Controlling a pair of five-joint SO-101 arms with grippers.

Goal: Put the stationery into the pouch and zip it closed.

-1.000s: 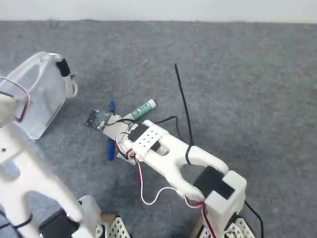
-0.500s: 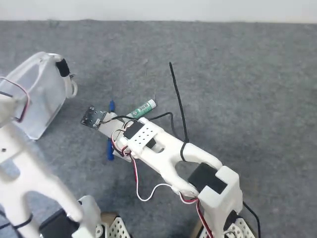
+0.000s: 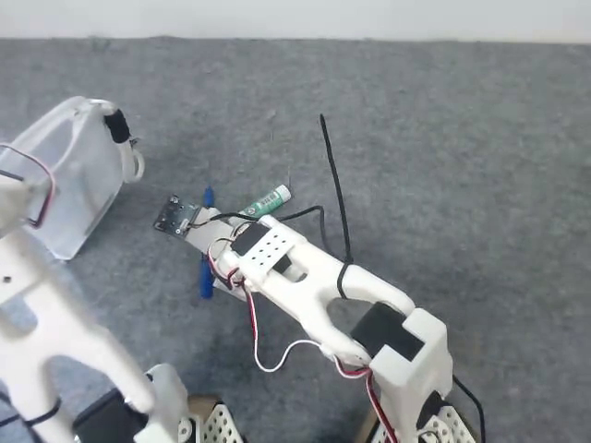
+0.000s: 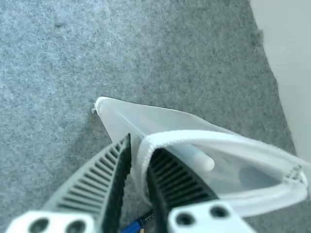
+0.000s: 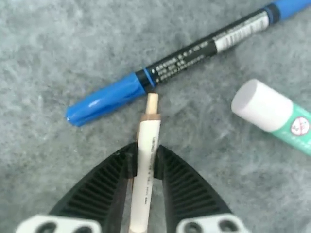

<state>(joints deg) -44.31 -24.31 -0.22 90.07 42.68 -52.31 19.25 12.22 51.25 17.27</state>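
Firmly, the right hand (image 5: 145, 151) grips a cream pen (image 5: 147, 131) lengthwise between its fingers. The pen's tip is aimed at the blue marker (image 5: 170, 63) and stops just short of it. Seen from above, the marker lies along the 12-to-6 line on the grey surface (image 3: 443, 138), and the glue stick (image 3: 268, 200) points its white cap toward 2 o'clock. Off at 9 o'clock, the left hand (image 4: 140, 145) pinches the rim of the clear pouch (image 4: 218, 145). The pouch's mouth is open, with a white cylinder (image 4: 197, 156) inside.

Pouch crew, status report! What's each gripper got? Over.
Left gripper shut on pouch rim, pouch unzipped. Right gripper shut on cream pen. Blue marker and glue stick loose nearby, marker just off the pen's tip.
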